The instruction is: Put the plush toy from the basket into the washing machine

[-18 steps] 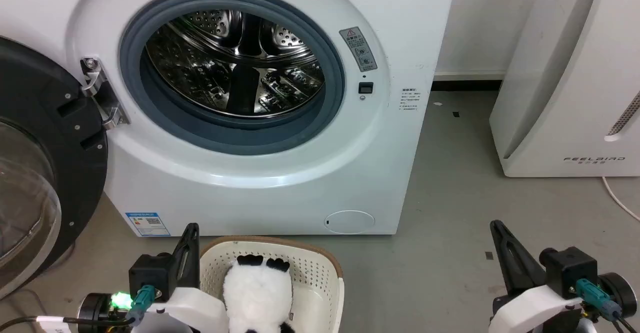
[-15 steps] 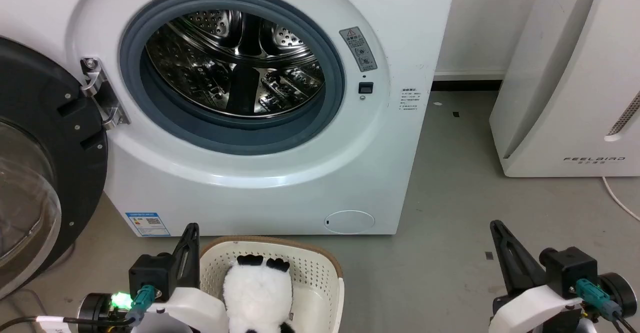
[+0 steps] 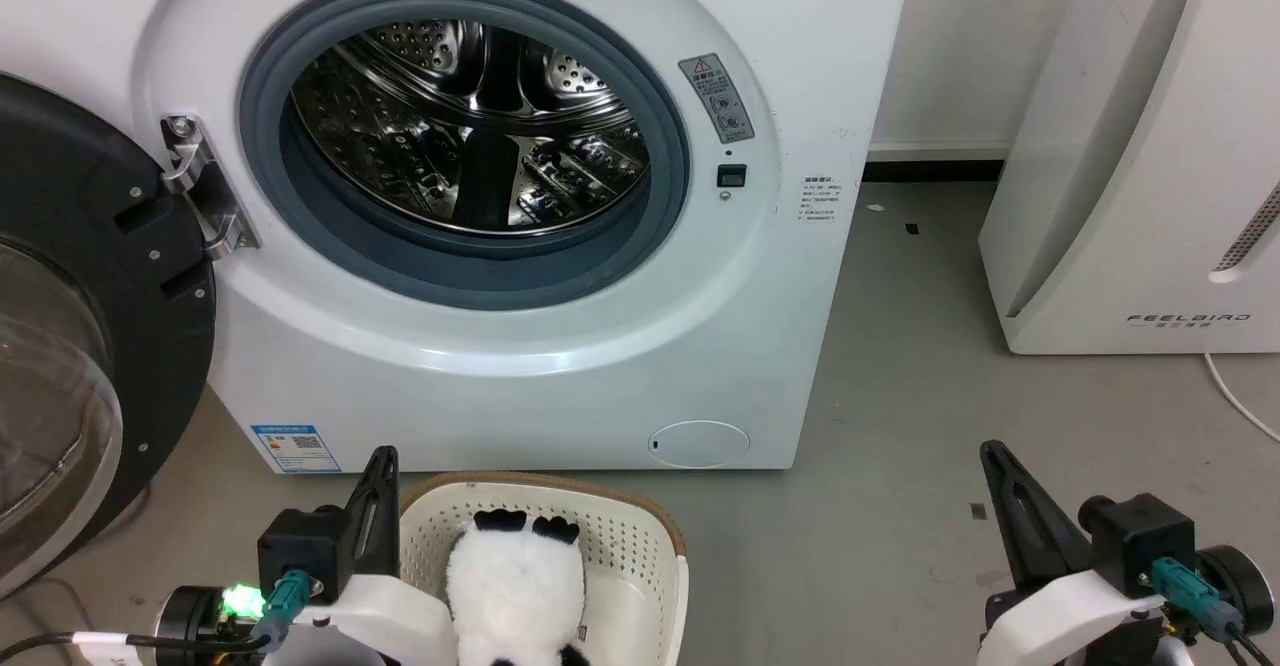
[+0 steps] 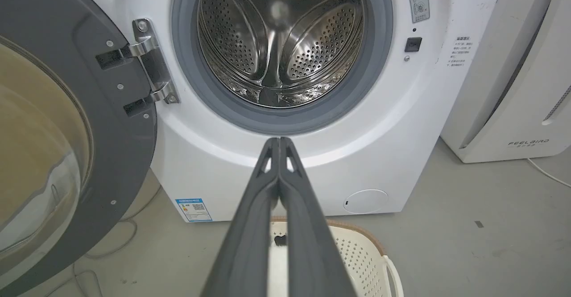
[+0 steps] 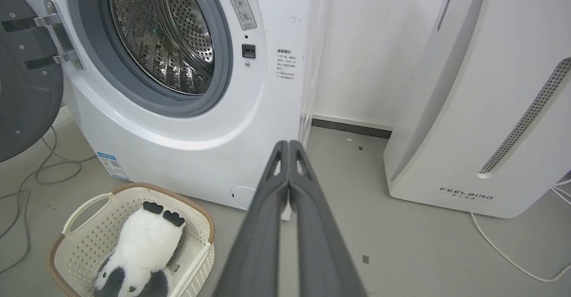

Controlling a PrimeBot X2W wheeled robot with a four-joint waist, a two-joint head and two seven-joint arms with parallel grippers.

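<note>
Black-fingered left gripper [image 4: 279,143]: closed, its two long fingers pressed flat together with nothing between them. From the head camera it stands at lower left, just beside the left rim of the basket [image 3: 620,531], pointing up toward the washing machine [image 3: 520,386].
Right gripper [image 5: 289,144]: also closed tip to tip and empty, over the bare grey floor [image 3: 900,396] at lower right, well apart from the basket.
Plush toy [image 5: 142,243]: a fluffy white panda with black feet and black patches at the head end. It lies inside the basket and fills most of its length.
Plush toy's direction: its long axis runs along the basket's length, with the two black feet toward the washing machine and the head at the far end.
Basket: cream perforated plastic with a brown rim, on the floor just in front of the washing machine's lower panel.
Door [image 3: 100,276]: black frame around glass, swung wide open at left on a steel hinge.
Drum [image 3: 470,126]: perforated steel, gleaming inside the grey gasket.
White appliance [image 3: 1130,196]: slanted, lettered FEELBIRD, at far right, with a pale cable [image 5: 504,252] on the floor beside it.
</note>
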